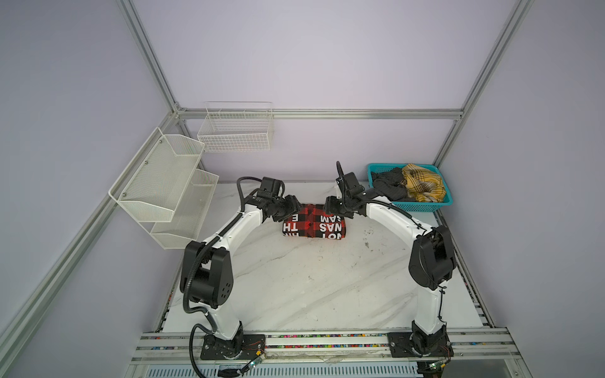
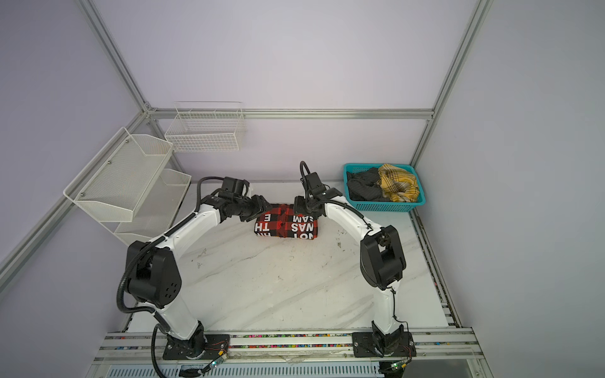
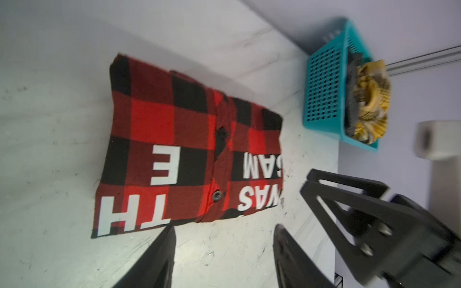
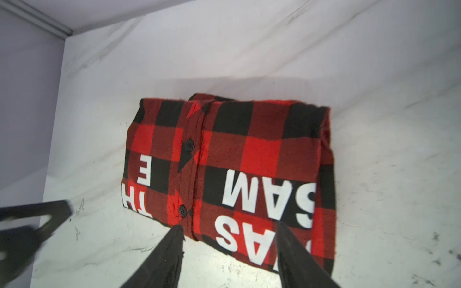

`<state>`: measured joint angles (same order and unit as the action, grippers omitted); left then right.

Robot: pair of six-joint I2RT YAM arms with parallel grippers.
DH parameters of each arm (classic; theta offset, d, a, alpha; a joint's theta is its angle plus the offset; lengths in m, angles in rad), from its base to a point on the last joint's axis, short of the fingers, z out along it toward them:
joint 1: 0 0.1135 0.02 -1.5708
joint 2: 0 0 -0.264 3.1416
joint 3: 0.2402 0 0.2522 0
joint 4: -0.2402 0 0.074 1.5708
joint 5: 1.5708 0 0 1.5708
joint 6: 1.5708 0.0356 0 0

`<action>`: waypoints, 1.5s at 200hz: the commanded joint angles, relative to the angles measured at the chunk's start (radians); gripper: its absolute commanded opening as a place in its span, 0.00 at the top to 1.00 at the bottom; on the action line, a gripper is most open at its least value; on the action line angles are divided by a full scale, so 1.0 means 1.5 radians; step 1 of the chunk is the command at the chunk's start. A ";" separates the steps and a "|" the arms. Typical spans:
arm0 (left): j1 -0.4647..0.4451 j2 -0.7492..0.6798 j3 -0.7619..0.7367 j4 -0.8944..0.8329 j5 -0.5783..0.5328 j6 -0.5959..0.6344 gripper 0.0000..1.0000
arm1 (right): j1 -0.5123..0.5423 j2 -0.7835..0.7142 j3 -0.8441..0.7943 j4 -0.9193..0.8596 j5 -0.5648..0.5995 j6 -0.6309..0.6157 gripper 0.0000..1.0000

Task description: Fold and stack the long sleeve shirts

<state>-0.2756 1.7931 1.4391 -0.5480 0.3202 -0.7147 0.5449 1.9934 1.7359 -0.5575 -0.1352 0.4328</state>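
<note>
Since both pincers stand spread and empty, nothing pins the fold down. The left gripper (image 3: pixel 225 232) hangs close by one edge of the flannel shirt (image 1: pixel 314 225), and the right gripper (image 4: pixel 229 228) is over its lettered edge. Neither pinches cloth, though I cannot tell whether the tips brush it. The shirt lies folded into a compact rectangle toward the back of the table (image 1: pixel 311 288), between the two wrists. The main risk, as I judge it, is a low finger catching the top layer or button placket and flipping the fold open. Further out, the teal basket (image 1: pixel 425 207) holds a dark garment (image 1: pixel 389 186) and a yellow plaid one (image 1: pixel 422 183). A careless right-arm reach there could sweep the shirt.
</note>
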 commanded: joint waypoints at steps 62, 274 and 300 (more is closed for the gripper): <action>0.102 0.007 -0.121 0.039 0.061 0.008 0.27 | -0.067 0.065 0.011 -0.018 0.031 0.018 0.28; -0.019 -0.244 -0.484 0.047 0.165 -0.051 0.78 | 0.035 -0.283 -0.496 0.066 -0.106 0.142 0.75; -0.014 -0.323 -0.500 0.000 0.120 -0.044 0.44 | 0.025 -0.356 -0.546 0.039 -0.081 0.157 0.47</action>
<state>-0.3107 1.3823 0.7227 -0.4797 0.5491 -0.7776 0.6037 1.5280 0.9573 -0.4511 -0.3038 0.6147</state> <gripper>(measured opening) 0.468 0.406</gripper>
